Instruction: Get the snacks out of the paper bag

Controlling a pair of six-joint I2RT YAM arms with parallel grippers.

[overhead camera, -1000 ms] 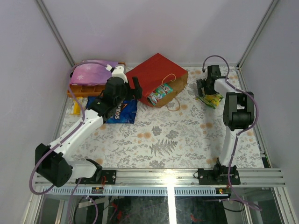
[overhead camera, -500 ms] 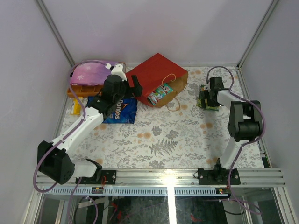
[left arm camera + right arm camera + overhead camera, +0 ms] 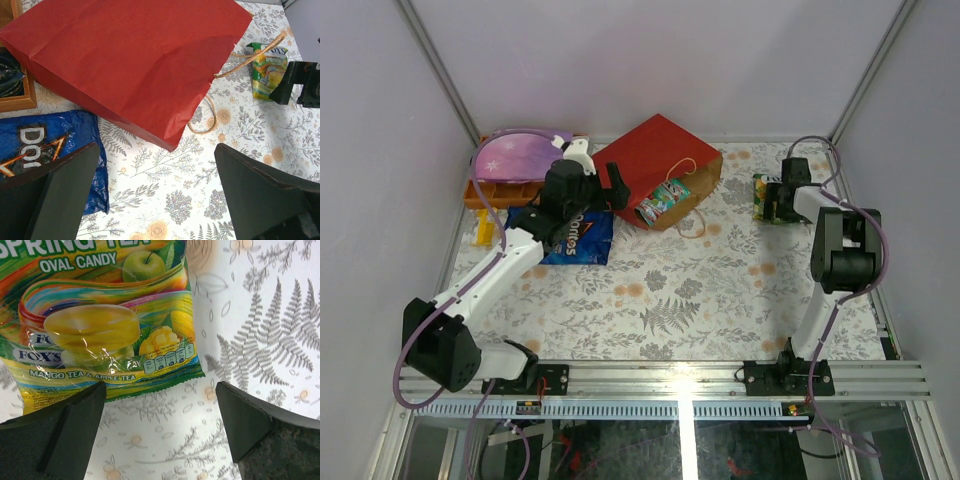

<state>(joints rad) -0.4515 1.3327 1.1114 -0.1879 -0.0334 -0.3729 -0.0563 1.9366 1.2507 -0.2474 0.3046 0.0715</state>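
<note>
The red paper bag [image 3: 655, 162] [image 3: 135, 60] lies on its side at the back of the table, its mouth facing front right. A small green and pink packet [image 3: 663, 200] shows in the mouth. The blue Doritos bag [image 3: 582, 238] [image 3: 55, 150] lies flat on the cloth, left of the paper bag. My left gripper [image 3: 582, 205] [image 3: 156, 150] hangs open over the blue bag's right edge, holding nothing. A green candy packet [image 3: 765, 197] [image 3: 105, 315] [image 3: 267, 70] lies flat at the right. My right gripper [image 3: 782, 192] [image 3: 161, 387] stands open over its edge, empty.
An orange compartment tray [image 3: 492, 192] with a purple starry pouch [image 3: 510, 155] on it stands at the back left. A small yellow item [image 3: 483, 232] lies in front of it. The bag's cord handles [image 3: 695, 222] trail onto the cloth. Walls close in on three sides.
The right wrist has swung rightward over the green packet, staying open; the packet now shows to its left. The left arm has barely shifted.
</note>
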